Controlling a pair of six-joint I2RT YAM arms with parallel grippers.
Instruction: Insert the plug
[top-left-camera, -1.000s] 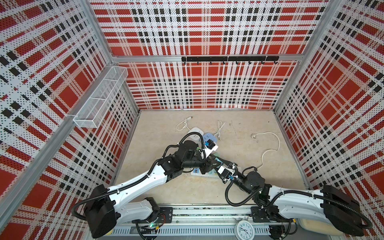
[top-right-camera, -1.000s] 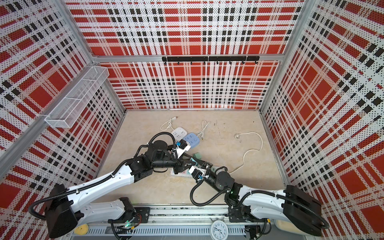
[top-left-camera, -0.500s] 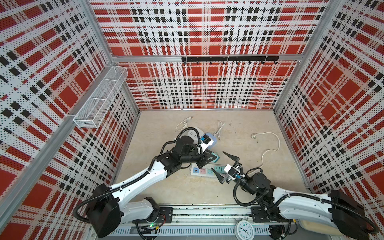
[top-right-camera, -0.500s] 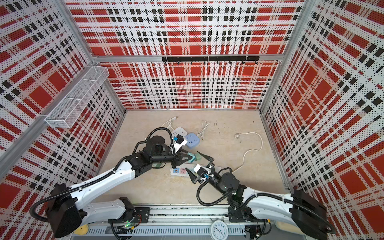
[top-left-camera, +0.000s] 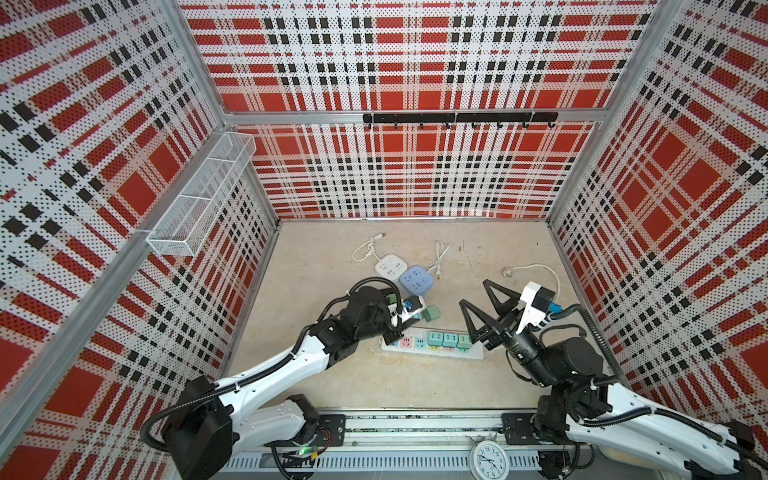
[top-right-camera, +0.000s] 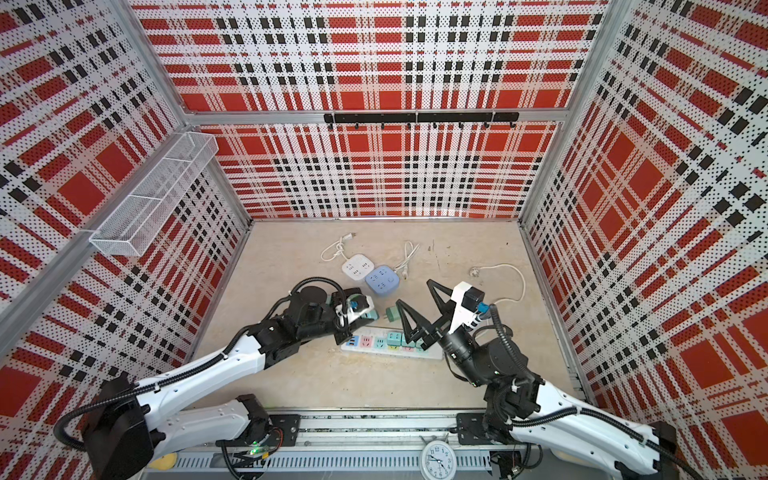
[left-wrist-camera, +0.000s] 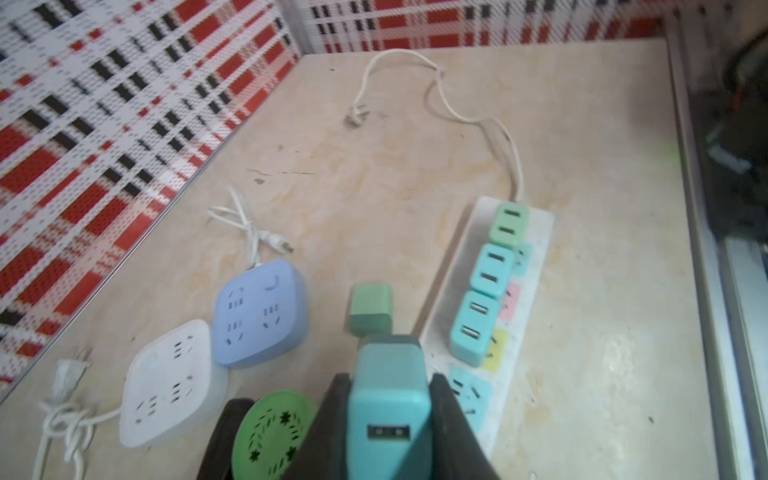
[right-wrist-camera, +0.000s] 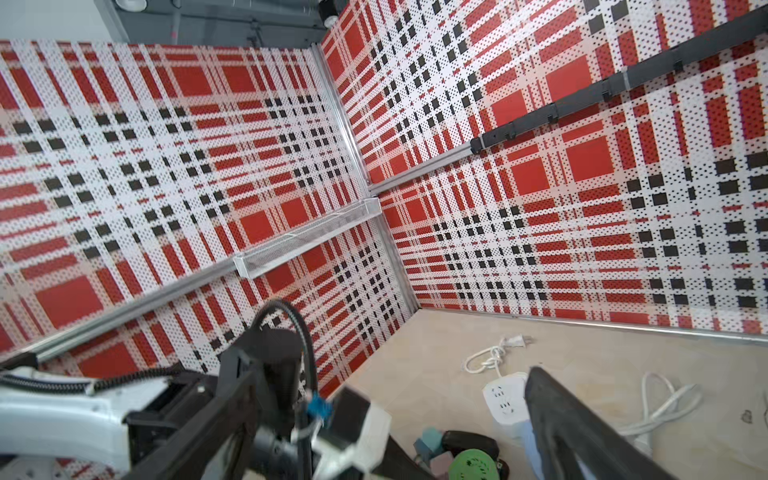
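Beside the power strip, grips a teal USB charger plug in the closed left gripper, holds the right gripper spread and empty, shows three chargers seated, leaves this and a loose green charger unplugged.

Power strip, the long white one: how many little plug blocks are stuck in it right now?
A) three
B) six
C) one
A: the left wrist view shows three in the power strip, one green block and two teal blocks. Another teal plug is clamped in the left gripper, not yet in.
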